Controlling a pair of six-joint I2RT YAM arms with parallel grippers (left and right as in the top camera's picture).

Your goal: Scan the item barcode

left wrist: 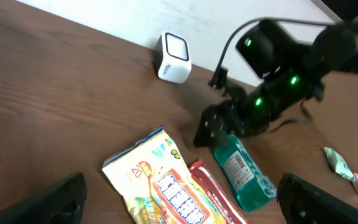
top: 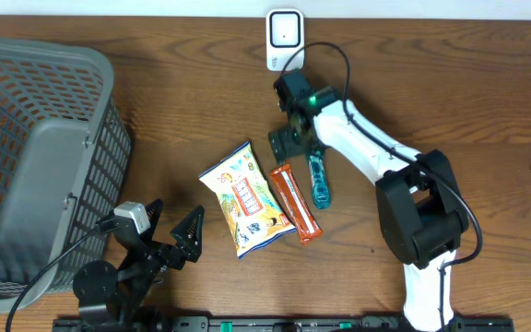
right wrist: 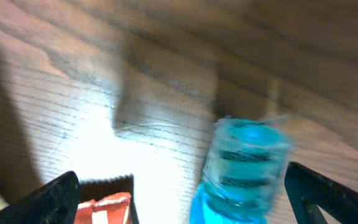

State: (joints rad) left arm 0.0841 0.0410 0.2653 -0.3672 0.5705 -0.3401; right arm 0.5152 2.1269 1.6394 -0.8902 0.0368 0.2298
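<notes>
Bottle (top: 321, 183) lies free beneath your wide-open right gripper (top: 295, 143) — grip its neck squarely, label toward scanner (top: 285, 37) at twelve o'clock.

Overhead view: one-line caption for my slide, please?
Right pincer open over blue bottle, beside orange snack bar and yellow snack bag, near white scanner.

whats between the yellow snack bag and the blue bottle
An orange-red snack bar packet lies between the yellow snack bag and the blue bottle. The overhead view shows it most clearly.
</notes>
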